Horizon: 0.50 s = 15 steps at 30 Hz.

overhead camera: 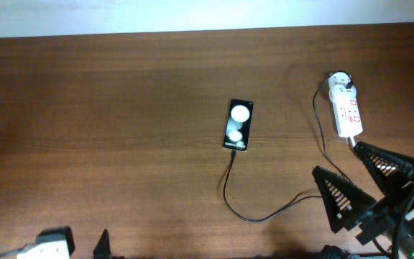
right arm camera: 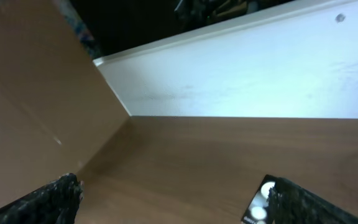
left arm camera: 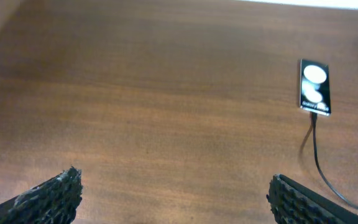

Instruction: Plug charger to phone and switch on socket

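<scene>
Trailing charger (overhead camera: 226, 180) between phone (overhead camera: 238, 125) and socket (overhead camera: 347, 109)

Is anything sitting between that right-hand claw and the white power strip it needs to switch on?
Nothing visible blocks it. From overhead, the open right claw sits just short of the socket, at its near end, with its white cord between. The thin black charger cable also lies close, running alongside the socket toward the claw.

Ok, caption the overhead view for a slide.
Charger cable runs from phone to socket across a wooden table; right hand open beside the socket.
</scene>
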Each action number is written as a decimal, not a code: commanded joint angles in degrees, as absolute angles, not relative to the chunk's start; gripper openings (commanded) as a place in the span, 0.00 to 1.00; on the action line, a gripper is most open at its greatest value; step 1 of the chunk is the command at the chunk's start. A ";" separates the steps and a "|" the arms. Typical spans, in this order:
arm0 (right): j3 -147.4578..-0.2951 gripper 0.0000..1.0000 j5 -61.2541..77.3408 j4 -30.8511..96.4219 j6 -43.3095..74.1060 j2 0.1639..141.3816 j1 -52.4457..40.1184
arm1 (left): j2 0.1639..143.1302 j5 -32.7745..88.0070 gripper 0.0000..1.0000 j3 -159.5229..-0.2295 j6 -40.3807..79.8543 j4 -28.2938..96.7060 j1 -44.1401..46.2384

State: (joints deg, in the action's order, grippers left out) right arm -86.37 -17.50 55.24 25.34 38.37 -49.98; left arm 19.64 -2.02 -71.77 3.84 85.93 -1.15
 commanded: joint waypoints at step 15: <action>-86.43 0.62 -23.20 56.10 25.36 57.21 -49.76 | 6.85 -2.79 0.99 -71.55 3.38 85.58 -1.30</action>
State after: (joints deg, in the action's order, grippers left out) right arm -86.35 -21.45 56.31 25.50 54.65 -49.98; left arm 9.52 -2.02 -71.77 3.84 85.78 -1.15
